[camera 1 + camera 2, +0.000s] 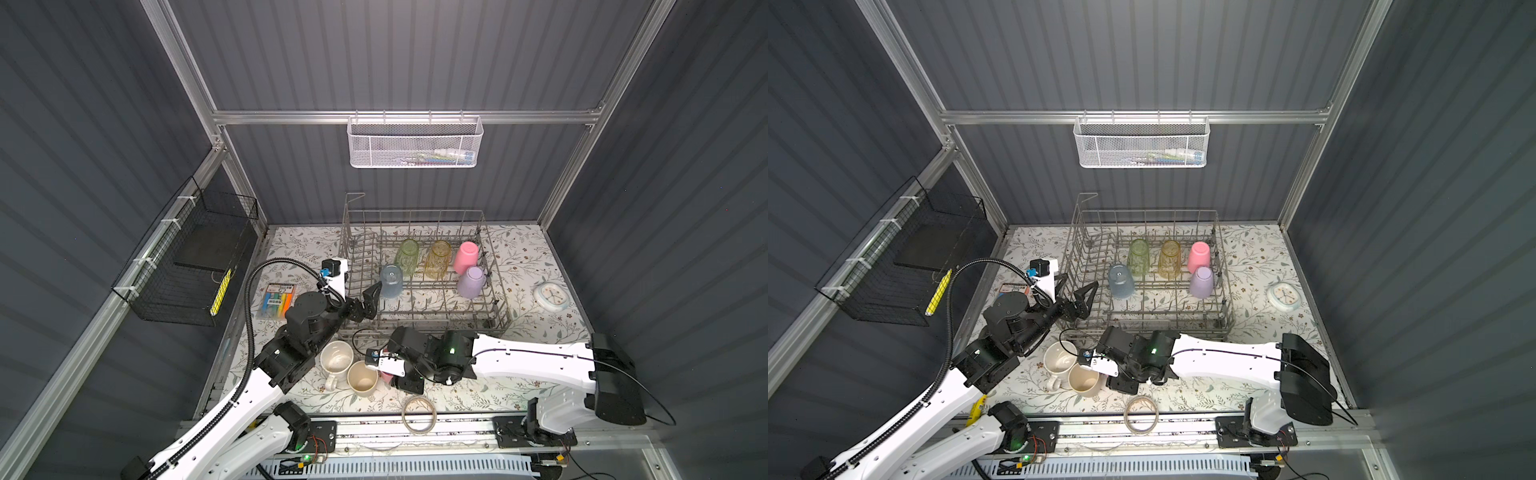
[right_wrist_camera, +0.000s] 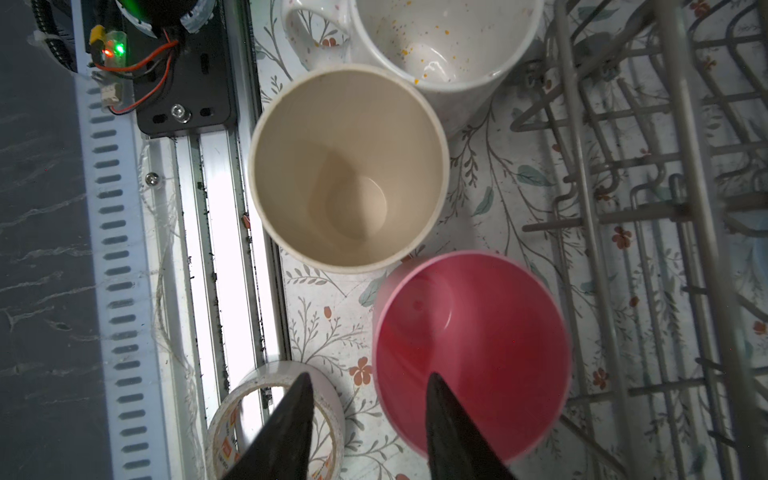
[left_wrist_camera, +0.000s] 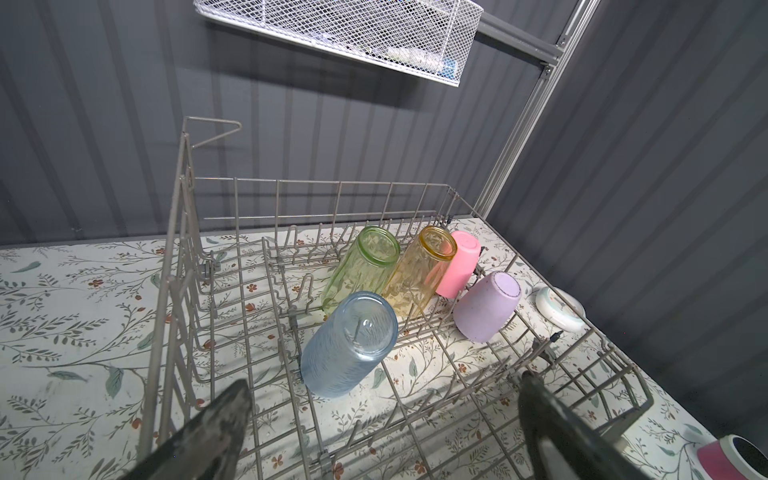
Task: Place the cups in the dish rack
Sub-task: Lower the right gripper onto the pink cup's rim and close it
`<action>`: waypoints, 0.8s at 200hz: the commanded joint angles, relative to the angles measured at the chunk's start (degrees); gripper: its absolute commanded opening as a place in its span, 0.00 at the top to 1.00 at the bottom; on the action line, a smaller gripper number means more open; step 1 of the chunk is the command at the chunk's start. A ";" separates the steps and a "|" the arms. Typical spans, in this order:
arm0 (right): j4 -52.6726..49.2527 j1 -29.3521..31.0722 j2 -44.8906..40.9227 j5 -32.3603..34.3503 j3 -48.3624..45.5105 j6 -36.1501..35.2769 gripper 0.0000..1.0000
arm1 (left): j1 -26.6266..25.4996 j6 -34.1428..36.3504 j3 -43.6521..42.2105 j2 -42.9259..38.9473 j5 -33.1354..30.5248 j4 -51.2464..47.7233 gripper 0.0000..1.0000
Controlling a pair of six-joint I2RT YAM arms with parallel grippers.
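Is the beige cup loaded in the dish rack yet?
No, the beige cup stands upright on the table beside the white mug, outside the dish rack.

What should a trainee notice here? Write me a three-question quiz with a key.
1. How many cups sit in the dish rack?
2. True or false: the left end effector is open and empty.
3. The right end effector straddles the rim of which cup? A upright pink cup; B white mug; C beige cup.
Key: 1 five; 2 true; 3 A.
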 commanded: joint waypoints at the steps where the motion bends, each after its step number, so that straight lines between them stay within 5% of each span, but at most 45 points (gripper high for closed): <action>1: -2.00 0.21 1.27 0.76 1.65 -1.11 0.56 | 0.43 -0.14 -0.79 -1.00 -1.47 0.14 0.00; 102: -3.49 0.20 7.11 2.14 3.82 -1.95 0.75 | 0.47 -0.16 -1.87 -1.97 -1.61 0.43 0.00; 160: -3.39 0.20 5.55 1.98 3.92 -1.43 0.98 | 0.40 -0.30 -2.00 -1.88 -1.21 0.52 0.00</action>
